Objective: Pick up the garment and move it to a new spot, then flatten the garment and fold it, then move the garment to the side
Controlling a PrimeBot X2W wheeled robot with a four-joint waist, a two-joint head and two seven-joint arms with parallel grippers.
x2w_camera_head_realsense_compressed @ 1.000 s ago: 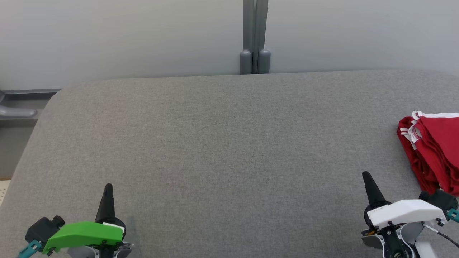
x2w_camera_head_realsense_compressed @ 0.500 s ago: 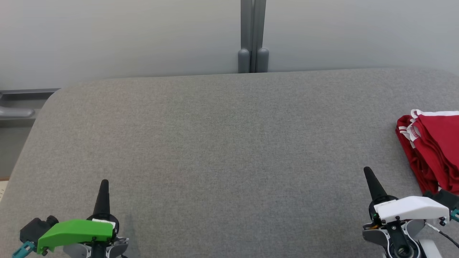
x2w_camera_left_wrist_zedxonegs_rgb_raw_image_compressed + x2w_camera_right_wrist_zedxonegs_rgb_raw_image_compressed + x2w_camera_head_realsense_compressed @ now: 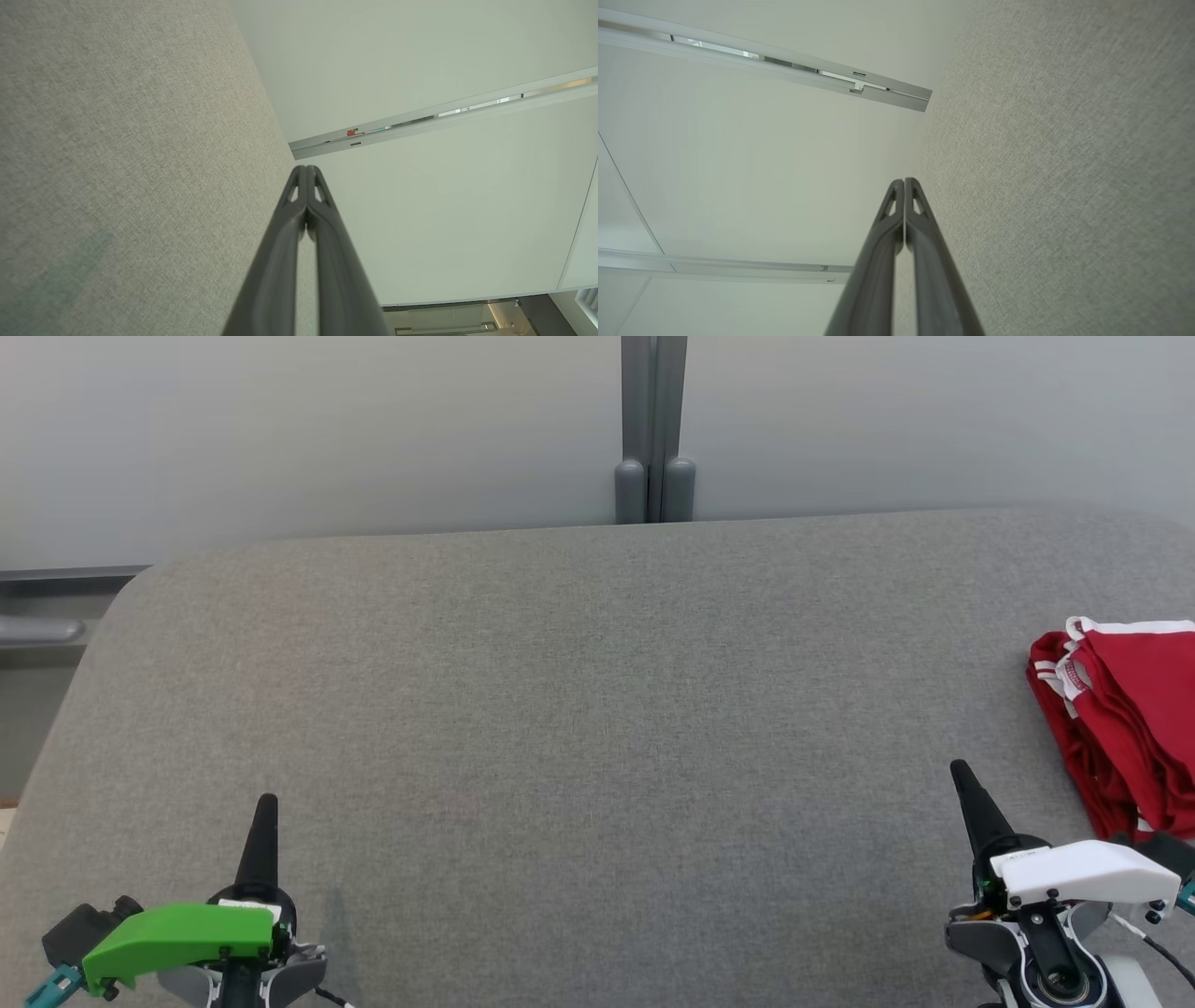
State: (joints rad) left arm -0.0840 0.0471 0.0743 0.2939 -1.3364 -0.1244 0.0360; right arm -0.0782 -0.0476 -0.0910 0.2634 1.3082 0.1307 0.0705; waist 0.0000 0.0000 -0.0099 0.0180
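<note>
The garment, red with white trim, lies folded in a bundle at the right edge of the grey table, partly cut off by the head view's border. My right gripper hovers low at the lower right, just left of and nearer than the garment, fingers pressed together and holding nothing. My left gripper sits at the lower left, far from the garment, also shut and empty. In the left wrist view my left gripper points past the table edge, and in the right wrist view my right gripper does the same, tips touching.
A pale wall with a grey vertical post stands behind the table's far edge. A grey rail runs beyond the rounded left corner of the table.
The head view has drifted slightly, shifting the whole scene. Both grippers have barely moved and stayed shut. The garment lies as before.
</note>
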